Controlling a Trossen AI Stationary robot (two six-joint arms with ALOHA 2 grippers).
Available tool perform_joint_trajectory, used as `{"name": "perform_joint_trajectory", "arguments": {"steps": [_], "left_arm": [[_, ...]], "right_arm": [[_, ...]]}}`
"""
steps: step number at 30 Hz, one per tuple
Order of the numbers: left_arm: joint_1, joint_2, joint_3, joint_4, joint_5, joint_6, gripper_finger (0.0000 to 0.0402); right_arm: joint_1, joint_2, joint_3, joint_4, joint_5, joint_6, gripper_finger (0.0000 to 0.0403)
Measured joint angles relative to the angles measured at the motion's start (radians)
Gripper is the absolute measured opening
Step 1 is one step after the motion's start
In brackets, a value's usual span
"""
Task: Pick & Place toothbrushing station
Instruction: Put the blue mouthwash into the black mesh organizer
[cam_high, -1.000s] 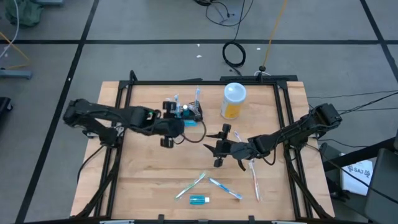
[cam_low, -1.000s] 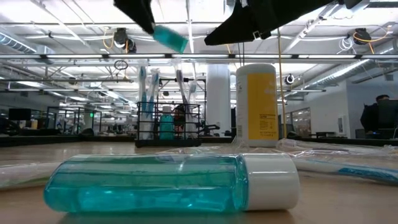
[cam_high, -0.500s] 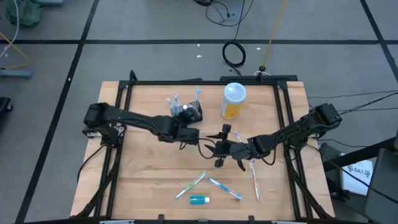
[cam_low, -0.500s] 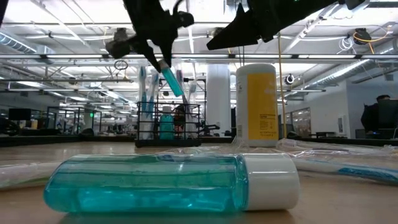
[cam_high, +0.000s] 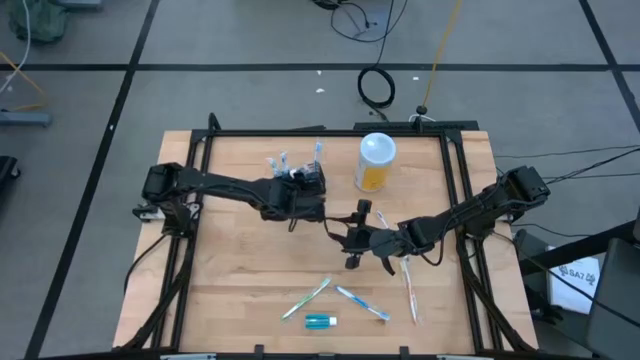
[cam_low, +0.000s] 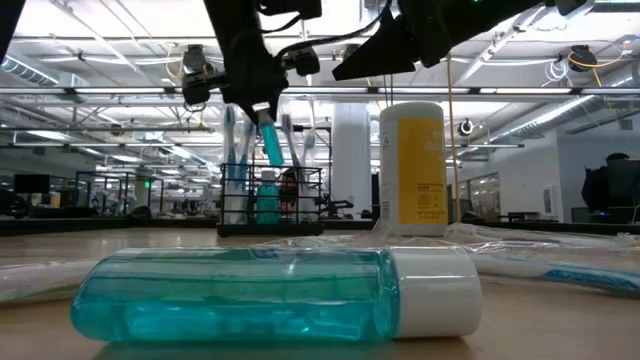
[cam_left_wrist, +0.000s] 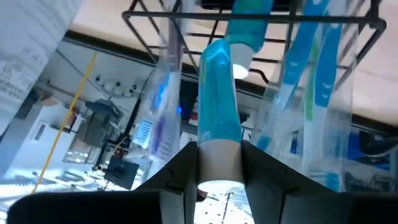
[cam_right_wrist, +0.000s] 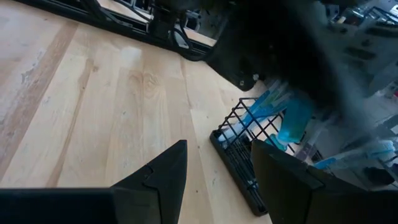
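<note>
The black wire rack (cam_high: 308, 178) stands on the table at the far middle, with wrapped toothbrushes (cam_low: 232, 150) upright in it and a teal bottle (cam_low: 268, 196) inside. My left gripper (cam_high: 298, 198) is above the rack's near side, shut on a small teal bottle with a white cap (cam_left_wrist: 219, 118). That bottle (cam_low: 270, 140) tilts downward, its lower end at the height of the rack's top rim (cam_left_wrist: 249, 18). My right gripper (cam_high: 350, 237) hangs open and empty above the table's middle, to the right of the rack (cam_right_wrist: 242, 149). My left gripper pinches the small bottle at its white cap end (cam_left_wrist: 219, 167) between its two fingers (cam_left_wrist: 184, 169). The fingers come from above, slanting down toward the rack, and lie along the bottle. The teal body sticks out beyond the fingertips, lifted clear of the table, among the upright toothbrushes.
A tall yellow container with a white lid (cam_high: 375, 160) stands right of the rack. Another small teal mouthwash bottle (cam_high: 320, 321) lies near the front edge, with wrapped toothbrushes (cam_high: 305, 298) (cam_high: 362, 303) (cam_high: 408, 285) lying beside it. A black frame (cam_high: 330, 132) borders the table.
My left gripper has gone toward the table's right and far side and down, to the rack, still shut on the small bottle. The bottle has tipped from a slight slant to steeply downward and come down from high above to the rack's top.
</note>
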Motion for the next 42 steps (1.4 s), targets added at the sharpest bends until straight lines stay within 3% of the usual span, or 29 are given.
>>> {"name": "perform_joint_trajectory", "arguments": {"steps": [5,13,24,31,39,42], "left_arm": [[0.030,0.000,0.000,0.002,0.164,0.088,0.0102],[0.065,0.000,0.000,0.008,0.245,0.077,0.0102],[0.206,0.000,0.000,0.010,0.366,0.063,0.0103],[0.240,0.000,0.000,0.009,0.504,0.087,0.0103],[0.224,0.000,0.000,0.065,0.522,0.084,0.0104],[0.224,0.000,0.000,0.112,0.505,0.019,0.0104]], "right_arm": [[0.000,0.000,0.000,0.002,0.000,0.001,0.0171],[-0.003,0.000,0.000,0.002,0.000,-0.002,0.0171],[-0.003,0.000,0.000,0.002,0.000,-0.012,0.0171],[-0.003,0.000,0.000,0.002,0.000,-0.032,0.0171],[-0.005,0.000,0.000,0.002,0.000,-0.062,0.0171],[-0.005,0.000,0.000,0.002,0.000,-0.081,0.0171]]}}
